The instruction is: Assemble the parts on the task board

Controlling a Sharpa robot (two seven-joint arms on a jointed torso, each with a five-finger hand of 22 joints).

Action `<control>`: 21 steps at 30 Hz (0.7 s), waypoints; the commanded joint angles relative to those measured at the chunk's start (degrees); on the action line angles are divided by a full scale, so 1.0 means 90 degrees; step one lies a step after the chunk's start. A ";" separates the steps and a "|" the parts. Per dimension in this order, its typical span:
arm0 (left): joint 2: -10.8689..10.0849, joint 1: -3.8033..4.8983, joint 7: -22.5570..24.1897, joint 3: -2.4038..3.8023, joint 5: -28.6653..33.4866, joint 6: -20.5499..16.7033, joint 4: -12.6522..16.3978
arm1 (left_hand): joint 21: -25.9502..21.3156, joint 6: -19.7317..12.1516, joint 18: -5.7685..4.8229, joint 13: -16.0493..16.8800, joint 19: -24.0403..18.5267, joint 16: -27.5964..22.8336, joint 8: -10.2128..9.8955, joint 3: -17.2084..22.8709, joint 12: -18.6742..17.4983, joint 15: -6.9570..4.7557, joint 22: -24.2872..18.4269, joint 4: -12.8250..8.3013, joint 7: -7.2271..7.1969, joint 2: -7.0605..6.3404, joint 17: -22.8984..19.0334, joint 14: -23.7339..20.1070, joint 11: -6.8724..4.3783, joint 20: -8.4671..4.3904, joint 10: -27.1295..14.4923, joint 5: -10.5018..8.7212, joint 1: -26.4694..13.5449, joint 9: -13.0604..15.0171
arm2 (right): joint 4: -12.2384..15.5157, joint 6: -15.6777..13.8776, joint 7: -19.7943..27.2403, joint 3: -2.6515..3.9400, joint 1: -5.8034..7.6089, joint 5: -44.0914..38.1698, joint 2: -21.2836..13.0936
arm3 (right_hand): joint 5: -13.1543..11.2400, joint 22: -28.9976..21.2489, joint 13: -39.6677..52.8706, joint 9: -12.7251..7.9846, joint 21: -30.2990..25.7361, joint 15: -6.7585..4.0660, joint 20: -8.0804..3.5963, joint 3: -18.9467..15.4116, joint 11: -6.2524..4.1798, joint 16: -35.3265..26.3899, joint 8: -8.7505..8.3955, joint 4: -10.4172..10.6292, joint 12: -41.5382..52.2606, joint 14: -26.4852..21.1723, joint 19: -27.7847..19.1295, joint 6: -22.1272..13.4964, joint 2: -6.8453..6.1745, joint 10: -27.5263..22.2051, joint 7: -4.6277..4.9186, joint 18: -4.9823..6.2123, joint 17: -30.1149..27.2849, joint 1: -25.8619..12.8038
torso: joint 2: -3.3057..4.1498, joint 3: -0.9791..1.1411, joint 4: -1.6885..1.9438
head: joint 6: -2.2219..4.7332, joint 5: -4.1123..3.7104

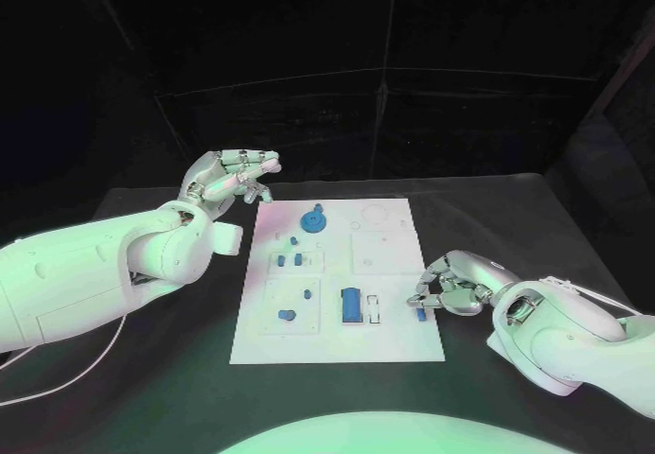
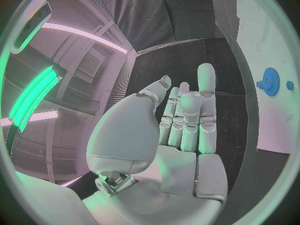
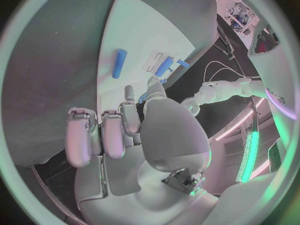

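Your left hand (image 1: pixel 235 176) hangs empty, fingers apart, off the board's (image 1: pixel 396 348) far left corner, over bare surface (image 1: pixel 164 369). The white board carries a blue gear (image 1: pixel 314 222) near that corner and small blue parts (image 1: pixel 352 305) toward the near edge. Your right hand (image 1: pixel 445 289) sits at the board's right edge, reaching for a small blue part (image 1: pixel 419 309).

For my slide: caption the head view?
Right hand reaches for a blue part at the task board edge; left hand hovers.
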 commanded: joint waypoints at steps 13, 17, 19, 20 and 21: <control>0.0035 0.0008 0.0046 0.0003 0.0007 0.0089 0.0002 | -0.0029 -0.0028 0.0087 -0.0006 0.0027 0.0044 0.0040 -0.0016 0.0042 -0.0014 -0.0008 -0.0016 0.0002 -0.0008 -0.0006 -0.0034 -0.0019 -0.0010 -0.0046 0.0016 0.0049 0.0007 | -0.0344 0.0565 -0.0405 -0.0009 -0.0008 -0.0546 0.0125 | 0.0173 0.1083 -0.0017 -0.0042 -0.0063 0.0048 0.0049 -0.0147 0.0025 -0.0074 -0.0090 0.0066 -0.0076 0.0369 0.0190 0.0113 0.0041 -0.0025 0.0000 -0.0072 0.0021 -0.0016 | -0.0004 0.0007 -0.0025 | -0.0016 -0.0051; 0.0041 0.0007 0.0045 0.0001 0.0007 0.0097 -0.0003 | -0.0029 -0.0028 0.0087 -0.0006 0.0027 0.0044 0.0040 -0.0016 0.0042 -0.0014 -0.0008 -0.0016 0.0002 -0.0008 -0.0006 -0.0034 -0.0019 -0.0010 -0.0046 0.0016 0.0049 0.0007 | -0.0443 0.0685 -0.0469 -0.0009 -0.0013 -0.0590 0.0249 | 0.0168 0.1081 -0.0016 -0.0043 -0.0064 0.0048 0.0048 -0.0155 0.0024 -0.0075 -0.0092 0.0073 -0.0074 0.0369 0.0189 0.0122 0.0042 -0.0024 -0.0002 -0.0071 0.0020 -0.0023 | -0.0001 0.0006 -0.0023 | -0.0015 -0.0054; 0.0041 0.0007 0.0044 0.0000 0.0007 0.0099 -0.0004 | -0.0029 -0.0028 0.0087 -0.0006 0.0027 0.0044 0.0040 -0.0016 0.0042 -0.0014 -0.0008 -0.0016 0.0002 -0.0008 -0.0006 -0.0034 -0.0019 -0.0010 -0.0046 0.0016 0.0049 0.0007 | -0.0489 0.0744 -0.0499 -0.0010 -0.0018 -0.0622 0.0290 | 0.0168 0.1081 -0.0016 -0.0043 -0.0064 0.0048 0.0048 -0.0155 0.0024 -0.0075 -0.0092 0.0073 -0.0074 0.0369 0.0189 0.0122 0.0042 -0.0024 -0.0002 -0.0071 0.0020 -0.0023 | -0.0002 0.0004 -0.0026 | -0.0028 -0.0043; 0.0039 0.0007 0.0043 -0.0001 0.0007 0.0099 -0.0004 | -0.0029 -0.0028 0.0087 -0.0006 0.0027 0.0044 0.0040 -0.0016 0.0042 -0.0014 -0.0008 -0.0016 0.0002 -0.0008 -0.0006 -0.0034 -0.0019 -0.0010 -0.0046 0.0016 0.0049 0.0007 | -0.0510 0.0781 -0.0516 -0.0010 -0.0023 -0.0639 0.0310 | 0.0165 0.1082 -0.0016 -0.0042 -0.0064 0.0047 0.0048 -0.0161 0.0021 -0.0074 -0.0090 0.0078 -0.0076 0.0370 0.0190 0.0141 0.0047 -0.0024 -0.0008 -0.0071 0.0024 -0.0023 | -0.0001 0.0003 -0.0029 | -0.0041 -0.0037; 0.0037 0.0007 0.0043 -0.0001 0.0007 0.0098 -0.0007 | -0.0029 -0.0028 0.0087 -0.0006 0.0027 0.0044 0.0040 -0.0016 0.0042 -0.0014 -0.0008 -0.0016 0.0002 -0.0008 -0.0006 -0.0034 -0.0019 -0.0010 -0.0046 0.0016 0.0049 0.0007 | -0.0527 0.0825 -0.0533 -0.0010 -0.0031 -0.0653 0.0328 | 0.0164 0.1082 -0.0012 -0.0042 -0.0064 0.0045 0.0047 -0.0165 0.0018 -0.0074 -0.0088 0.0079 -0.0071 0.0370 0.0190 0.0154 0.0049 -0.0021 -0.0012 -0.0071 0.0024 -0.0022 | 0.0002 0.0001 -0.0035 | -0.0045 -0.0033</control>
